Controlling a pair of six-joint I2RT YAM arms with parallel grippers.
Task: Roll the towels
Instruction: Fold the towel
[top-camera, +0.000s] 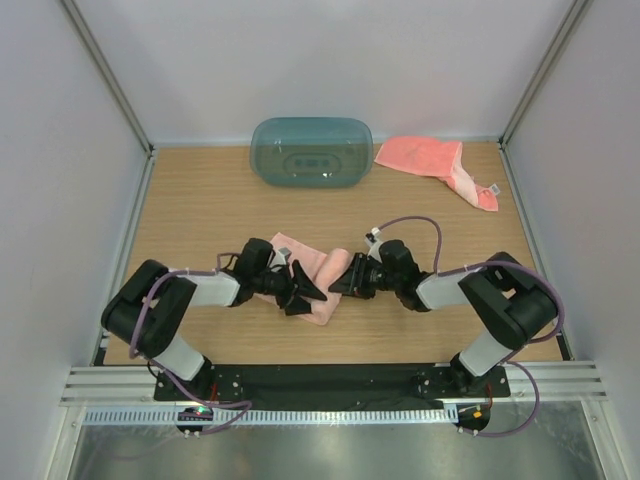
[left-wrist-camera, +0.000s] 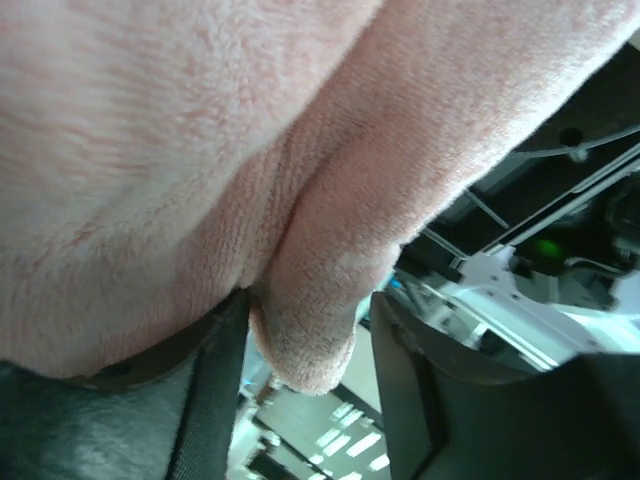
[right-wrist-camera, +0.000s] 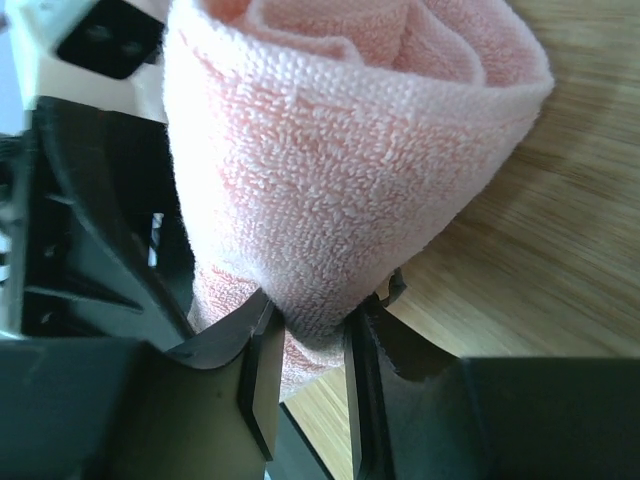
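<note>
**Grey metal ledge (top-camera: 330, 450) first, then a walled-in wooden table (top-camera: 200, 220)**

Behind the ledge, a slotted white strip (top-camera: 300, 416) and a black base plate (top-camera: 330, 378) carry both arm bases. The light wood-grain table is boxed in by plain white panels (top-camera: 300, 60) on three sides, with aluminium posts (top-camera: 105, 70) running to the back corners.

At mid-table lies a partly rolled salmon-pink terry towel (top-camera: 312, 265), with an arm at either end. The left gripper (top-camera: 305, 290) stands partly parted. A fold of the cloth hangs between its fingers (left-wrist-camera: 215, 400), touching one and clear of the other. The right gripper (right-wrist-camera: 325, 300) is pinched narrow on the towel's rolled end, the terry squeezed between its fingers (right-wrist-camera: 258, 380).

Against the back wall sits a translucent teal oval plastic tub (top-camera: 311, 152). Just to its right, towards the far right corner, a second salmon-pink terry towel (top-camera: 435, 160) lies unrolled and rumpled, with a small white tag (top-camera: 492, 188) at its right tip.
</note>
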